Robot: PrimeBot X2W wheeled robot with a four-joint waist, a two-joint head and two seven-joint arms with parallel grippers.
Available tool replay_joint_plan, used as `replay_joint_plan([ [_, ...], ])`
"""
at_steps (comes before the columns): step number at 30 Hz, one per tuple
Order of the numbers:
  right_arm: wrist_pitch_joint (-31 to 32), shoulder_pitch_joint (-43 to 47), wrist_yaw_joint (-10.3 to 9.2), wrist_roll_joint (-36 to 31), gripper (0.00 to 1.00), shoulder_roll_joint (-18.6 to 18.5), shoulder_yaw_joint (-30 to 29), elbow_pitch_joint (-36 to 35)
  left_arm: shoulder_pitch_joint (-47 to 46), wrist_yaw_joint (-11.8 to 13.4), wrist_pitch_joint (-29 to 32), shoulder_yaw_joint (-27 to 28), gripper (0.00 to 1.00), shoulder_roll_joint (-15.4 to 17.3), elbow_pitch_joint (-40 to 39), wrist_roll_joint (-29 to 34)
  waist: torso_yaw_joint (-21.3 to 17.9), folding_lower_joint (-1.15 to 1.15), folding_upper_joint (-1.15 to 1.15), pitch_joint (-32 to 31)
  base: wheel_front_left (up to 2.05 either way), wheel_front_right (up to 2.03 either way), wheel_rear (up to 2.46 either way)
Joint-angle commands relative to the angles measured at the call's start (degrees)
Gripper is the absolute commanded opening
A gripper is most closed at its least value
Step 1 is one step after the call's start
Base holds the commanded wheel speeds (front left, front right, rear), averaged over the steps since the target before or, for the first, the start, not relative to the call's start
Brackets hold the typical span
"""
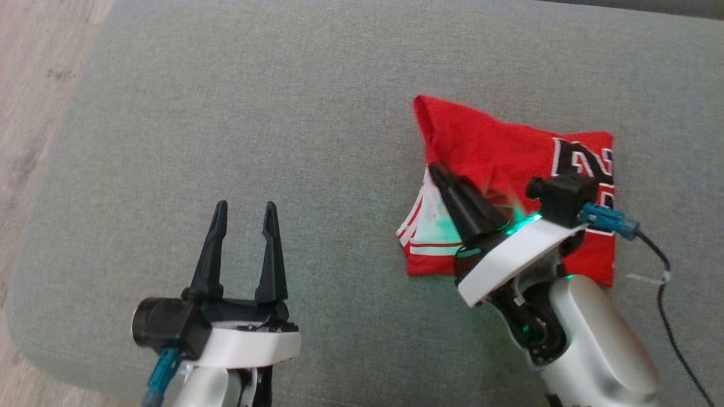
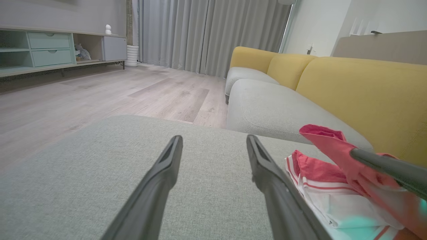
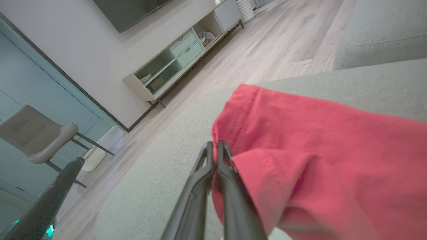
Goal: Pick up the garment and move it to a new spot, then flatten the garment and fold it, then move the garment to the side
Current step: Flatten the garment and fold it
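A red garment with white striped trim and black-and-white lettering lies partly folded on the right half of the grey cushion. My right gripper is shut on a fold of its red cloth near the left edge, and the fabric drapes over the fingers in the right wrist view, where the garment rises in a peak. My left gripper stands open over bare cushion at the lower left, well apart from the garment, with nothing between its fingers.
Wooden floor runs past the cushion's left edge. A yellow-backed sofa stands beyond the cushion. A black cable trails from the right wrist. A low cabinet and a chair stand farther off.
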Motion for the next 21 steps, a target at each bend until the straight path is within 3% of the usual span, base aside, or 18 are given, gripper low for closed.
replay_joint_plan([
  [1,-1.03,-1.97,-0.04,0.88,1.0,1.03,1.88,-2.21,-0.94,0.21,-0.37,1.74,1.0,-0.08,-1.65,-0.19,-0.25,0.0,0.0,0.03,0.0,0.0,0.0],
  [7,-6.38,-2.46,-0.04,1.1,1.0,1.03,0.41,-4.04,-0.98,0.51,-0.37,2.92,1.0,-0.08,-1.81,0.39,-2.41,0.0,0.0,-0.76,0.0,0.0,0.0],
  [15,-13.5,-0.34,-0.04,-2.78,1.0,0.75,-12.49,-4.51,0.19,-0.06,-0.37,4.32,1.0,-0.08,-1.65,2.26,-6.72,0.0,0.0,-3.86,0.0,0.0,0.0],
  [21,-21.21,4.79,-0.04,-3.58,1.0,-4.64,-18.43,-3.89,1.74,-0.15,-0.37,5.63,1.0,-0.08,-1.52,3.49,-9.46,0.0,0.0,-6.37,0.0,0.0,0.0],
])
